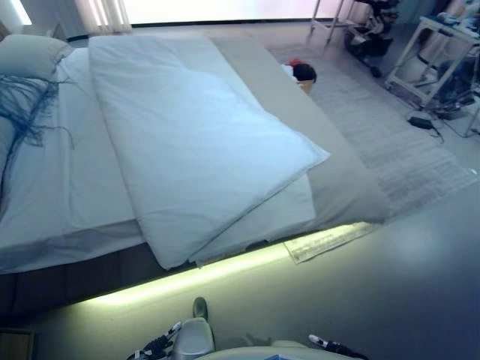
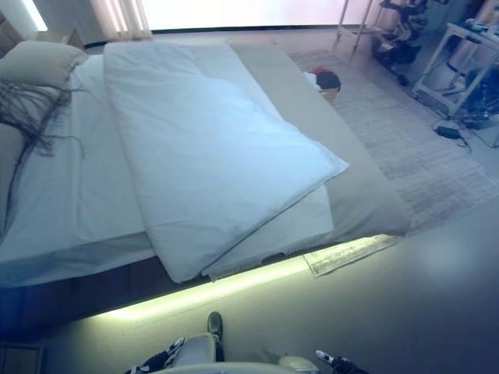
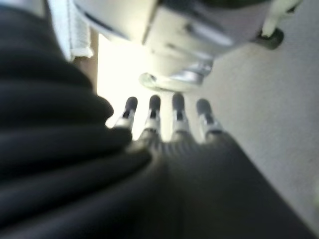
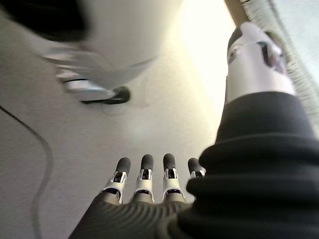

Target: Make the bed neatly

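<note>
The bed (image 1: 52, 187) lies across the view with a white sheet. A white duvet (image 1: 195, 142) lies folded double on it, set askew, its near corner hanging over the bed's front edge. A grey cover (image 1: 337, 176) shows on the bed's right side. A pillow (image 1: 34, 52) sits at the far left with a blue fringed throw (image 1: 26, 105) below it. My left hand (image 3: 164, 117) and right hand (image 4: 149, 174) hang low over the floor in front of the bed, fingers straight and empty. They show at the bottom edge of the left eye view (image 1: 154, 346) (image 1: 334, 346).
A lit strip glows under the bed's front edge. A flat patterned mat (image 1: 330, 241) lies on the floor by the bed's right corner. A grey rug (image 1: 390, 142), a basket with red and black items (image 1: 301, 73), a white table (image 1: 435, 60) and cables (image 1: 421, 121) are at the right.
</note>
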